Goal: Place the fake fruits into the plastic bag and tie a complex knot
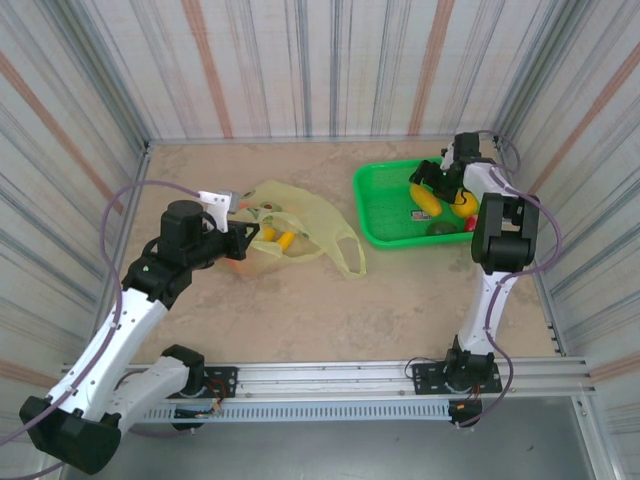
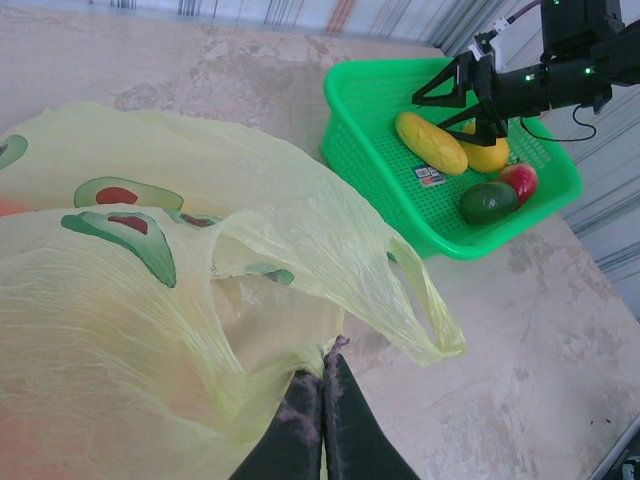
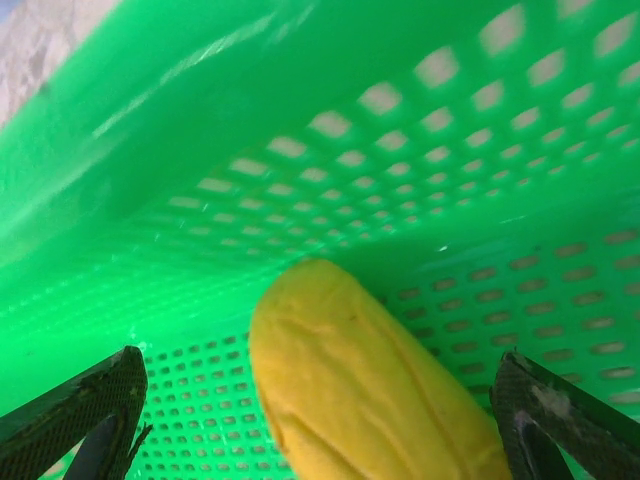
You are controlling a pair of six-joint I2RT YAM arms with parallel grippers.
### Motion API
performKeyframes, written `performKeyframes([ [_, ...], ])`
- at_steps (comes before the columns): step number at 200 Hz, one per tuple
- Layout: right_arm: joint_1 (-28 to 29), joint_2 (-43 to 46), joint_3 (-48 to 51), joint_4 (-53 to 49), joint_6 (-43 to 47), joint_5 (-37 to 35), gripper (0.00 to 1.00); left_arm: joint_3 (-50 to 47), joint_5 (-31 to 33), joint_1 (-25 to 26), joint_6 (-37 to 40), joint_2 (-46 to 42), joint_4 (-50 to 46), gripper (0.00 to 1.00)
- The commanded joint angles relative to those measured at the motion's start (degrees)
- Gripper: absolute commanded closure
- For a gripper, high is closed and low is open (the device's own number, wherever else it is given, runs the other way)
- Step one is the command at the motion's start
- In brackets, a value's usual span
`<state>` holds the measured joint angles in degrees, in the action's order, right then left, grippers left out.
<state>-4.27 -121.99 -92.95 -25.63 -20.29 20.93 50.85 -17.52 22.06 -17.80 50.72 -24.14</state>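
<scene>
While apart, right fingers (image 3: 80, 415) astride fruit (image 3: 360, 390)

Bright, even light falls from overhead on the desk (image 1: 300, 310), leaving only faint, soft shadows. The green basket (image 1: 385, 215) is strongly saturated (almost glowing), and the striped walls (image 1: 300, 60) look pale. From the left wrist, light passes through the thin plastic bag (image 2: 150, 300) and its creases are crisp, while the fingers (image 2: 295, 430) of the left hand (image 2: 323, 365) are dark and slightly soft at the bottom edge. The right wrist view is very close: the yellow fruit (image 3: 360, 390) is a little blurred, white glare streaks the basket wall, and the fingers (image 3: 85, 410) of the right hand (image 3: 320, 400) sit dark in the lower corners.
</scene>
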Motion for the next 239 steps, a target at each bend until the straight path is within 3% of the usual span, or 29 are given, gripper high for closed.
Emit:
performKeyframes([
  [1,1.9,2.2,1.3,-2.7,4.1,-1.8,0.09,-0.3,-0.9,-0.7,0.5,0.1,0.5,1.0],
  [26,3.6,1.6,0.7,-5.7,6.4,-7.9,0.09,-0.3,-1.5,-0.7,0.4,0.1,0.6,1.0],
  [72,5.9,-1.8,-2.6,-10.7,6.9,-14.6,0.19,-0.3,-1.5,-0.7,0.4,-0.1,0.5,1.0],
  [124,6.4,-1.5,-3.4,-12.1,5.6,-15.2,0.39,-0.3,-1.5,-1.1,0.3,-0.1,0.5,1.0],
  [143,6.5,0.4,-3.1,-12.1,5.5,-15.9,0.51,-0.3,-1.6,-1.1,0.3,-0.1,0.6,1.0],
  [165,6.4,2.8,-2.7,-12.3,5.0,-16.4,0.56,-0.4,-1.6,-1.3,0.3,-0.2,0.6,1.0],
  [203,8.2,11.2,-0.4,-11.0,2.0,-12.9,0.57,-0.4,-1.8,-1.7,0.3,0.1,0.7,1.0],
  [239,14.0,22.5,4.7,-6.8,0.3,-5.4,0.55,-0.5,-1.6,-1.8,0.4,-0.4,0.7,1.0],
])
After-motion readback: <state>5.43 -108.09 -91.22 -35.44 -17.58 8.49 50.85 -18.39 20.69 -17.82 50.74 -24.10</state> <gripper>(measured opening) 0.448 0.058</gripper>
